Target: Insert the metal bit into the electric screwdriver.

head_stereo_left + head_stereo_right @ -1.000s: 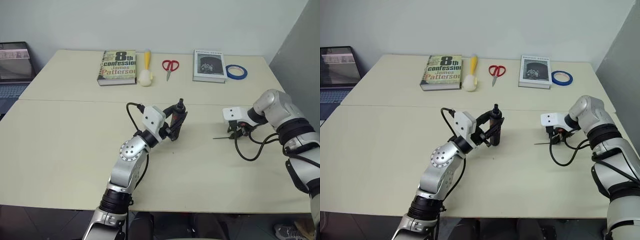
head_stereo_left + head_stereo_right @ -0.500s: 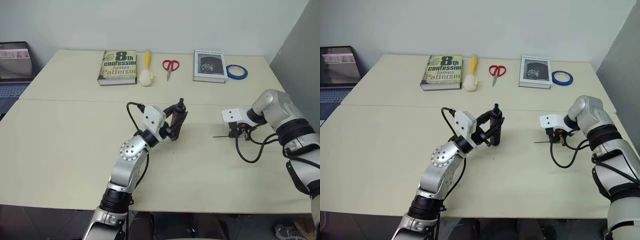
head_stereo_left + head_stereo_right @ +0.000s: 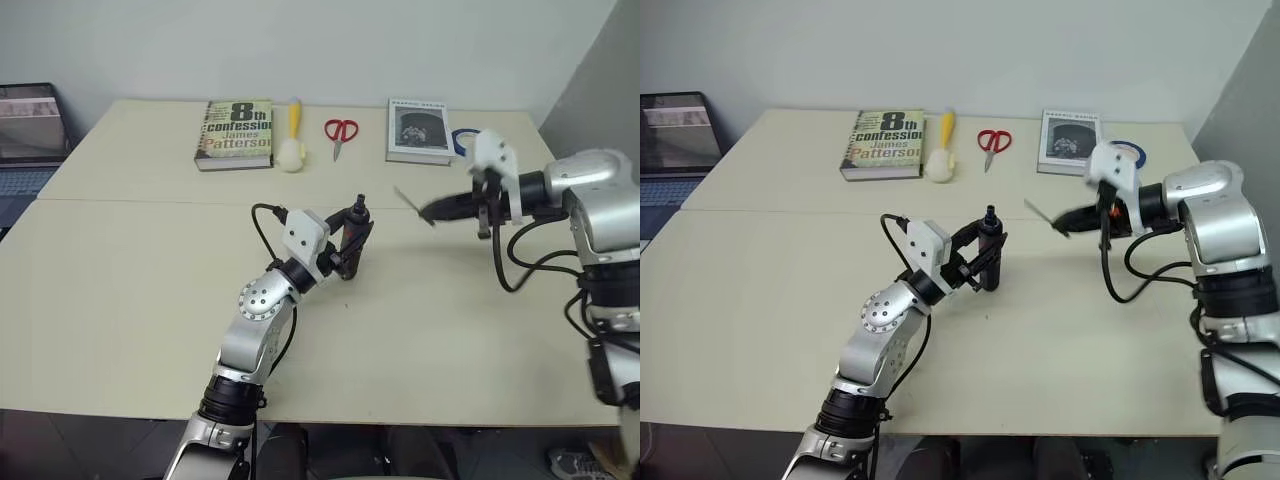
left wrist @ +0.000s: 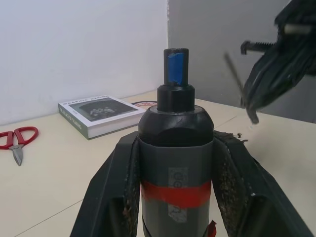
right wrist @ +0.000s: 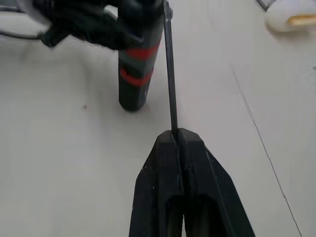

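The right gripper is pinched on the metal bit and, since a second ago, has lifted it off the table, probably aiming leftward. The left gripper still clamps the electric screwdriver upright, unmoved.

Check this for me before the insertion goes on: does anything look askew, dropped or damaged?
Nothing stands out. The left gripper holds the electric screwdriver upright, the right gripper pinches the metal bit by one end, and nothing looks bent or dropped.
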